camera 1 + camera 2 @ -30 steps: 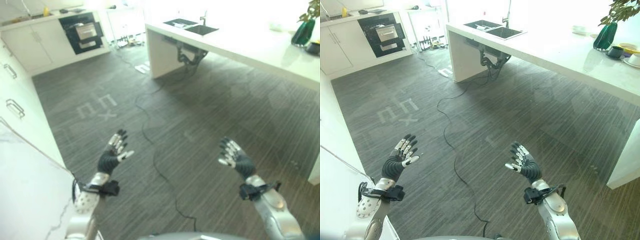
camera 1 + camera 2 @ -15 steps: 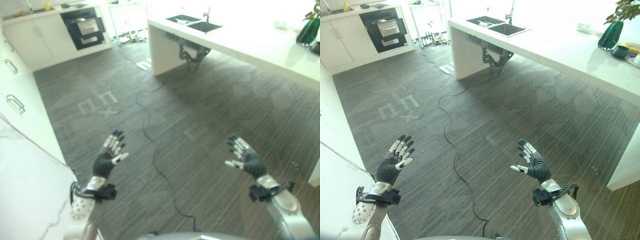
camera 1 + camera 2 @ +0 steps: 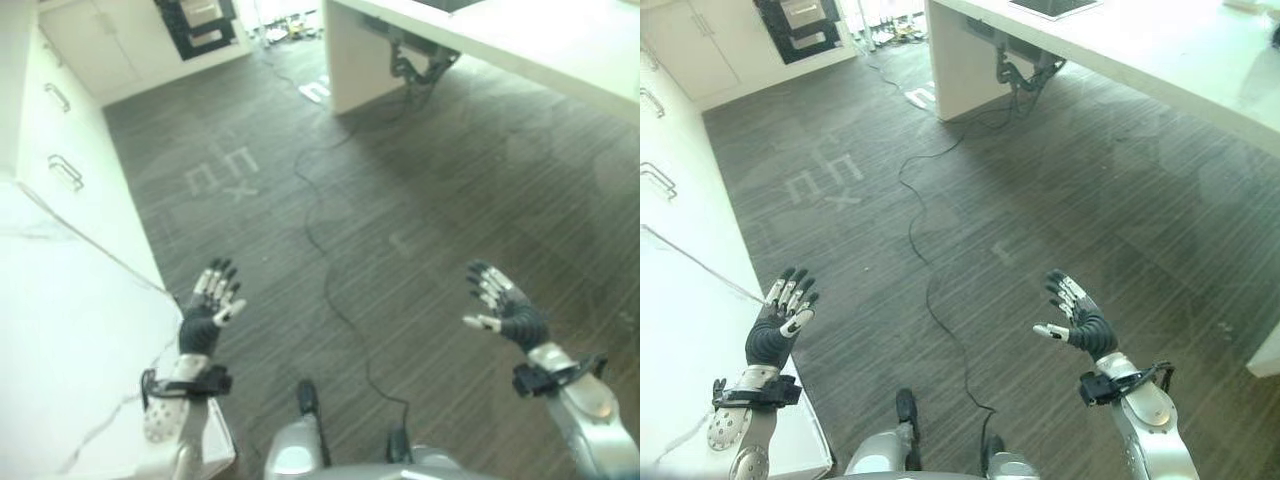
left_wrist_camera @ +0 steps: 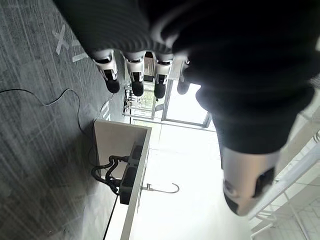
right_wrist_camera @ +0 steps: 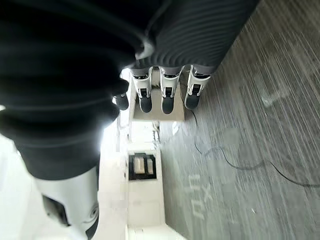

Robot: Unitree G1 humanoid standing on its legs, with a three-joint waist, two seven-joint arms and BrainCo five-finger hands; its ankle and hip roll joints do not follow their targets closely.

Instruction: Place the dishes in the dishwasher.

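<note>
**Both hands empty over bare floor as the view tips down and away from the sink**

At 9 o'clock, the white marbled desk runs along the robot's left, with white drawer fronts beyond it toward 11. The left hand is raised beside the desk's edge, fingers straight and spread, holding nothing. The grey striped floor carries pale taped marks at 11 o'clock.

Against a second ago, the whole view has swung downward: the sink and the green vase have slipped off the top edge, and the dark built-in appliance at 12 now shows only its lower part. That is the camera moving, not the room. Both hands keep the same raised, open pose.

No dish is visible in any view, so the task's things cannot be placed. Judging from this, the robot is in transit; nothing is picked up yet.

At 1 o'clock stands the white island counter. The right hand hovers at 4 o'clock, fingers wide and empty.
</note>
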